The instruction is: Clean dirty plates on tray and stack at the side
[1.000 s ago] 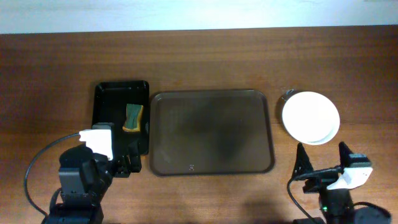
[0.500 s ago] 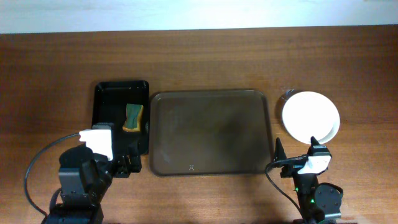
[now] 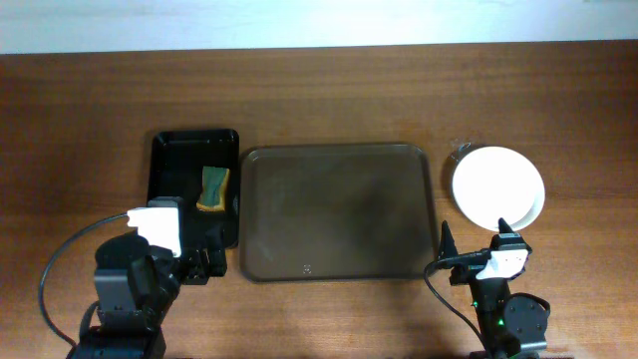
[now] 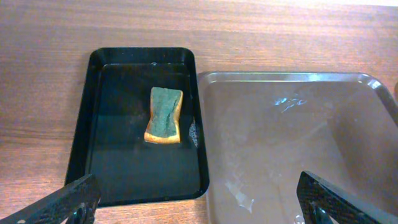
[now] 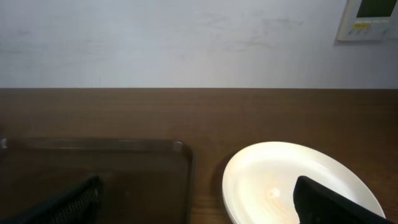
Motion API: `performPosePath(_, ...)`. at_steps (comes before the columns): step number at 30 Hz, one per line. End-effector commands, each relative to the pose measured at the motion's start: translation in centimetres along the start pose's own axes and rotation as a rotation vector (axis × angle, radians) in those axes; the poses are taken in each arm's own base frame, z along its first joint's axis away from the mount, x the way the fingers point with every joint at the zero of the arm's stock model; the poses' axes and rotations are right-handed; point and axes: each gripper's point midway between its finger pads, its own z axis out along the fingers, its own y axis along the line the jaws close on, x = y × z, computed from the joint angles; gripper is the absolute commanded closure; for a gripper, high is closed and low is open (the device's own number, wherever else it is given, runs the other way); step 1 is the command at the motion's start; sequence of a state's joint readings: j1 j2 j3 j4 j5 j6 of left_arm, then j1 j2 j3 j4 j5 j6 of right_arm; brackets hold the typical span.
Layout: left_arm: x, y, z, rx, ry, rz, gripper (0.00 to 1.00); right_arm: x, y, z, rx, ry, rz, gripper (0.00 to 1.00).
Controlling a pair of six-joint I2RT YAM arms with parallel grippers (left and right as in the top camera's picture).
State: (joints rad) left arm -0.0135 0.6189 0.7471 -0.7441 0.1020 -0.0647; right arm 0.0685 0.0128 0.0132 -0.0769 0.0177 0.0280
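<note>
The large dark brown tray [image 3: 339, 211] lies mid-table with nothing on it; it also shows in the left wrist view [image 4: 292, 143] and the right wrist view [image 5: 93, 174]. White plates [image 3: 497, 187] sit stacked on the table right of the tray, the top one clean; the stack shows in the right wrist view [image 5: 292, 180]. My left gripper [image 4: 199, 202] is open and empty at the near edge between the two trays. My right gripper [image 5: 199, 202] is open and empty, low in front of the plate stack and the tray's right corner.
A smaller black tray [image 3: 192, 189] left of the brown tray holds a green and yellow sponge [image 3: 214, 187], also in the left wrist view [image 4: 165, 115]. A wall runs behind the table's far edge.
My right arm came down in front of the plate stack and turned, then held still. The left arm has not moved.
</note>
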Motion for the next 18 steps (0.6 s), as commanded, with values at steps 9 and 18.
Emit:
performPosePath(9,0.2,-0.1,0.1,0.009,0.004,-0.005,0.0,0.3,0.4,0.0,-0.017,0.004,-0.003,0.02)
performPosePath(18,3.4,2.2,0.9,-0.099,-0.133,0.001,0.0,0.3,0.4,0.0,-0.017,0.004,-0.003,0.02)
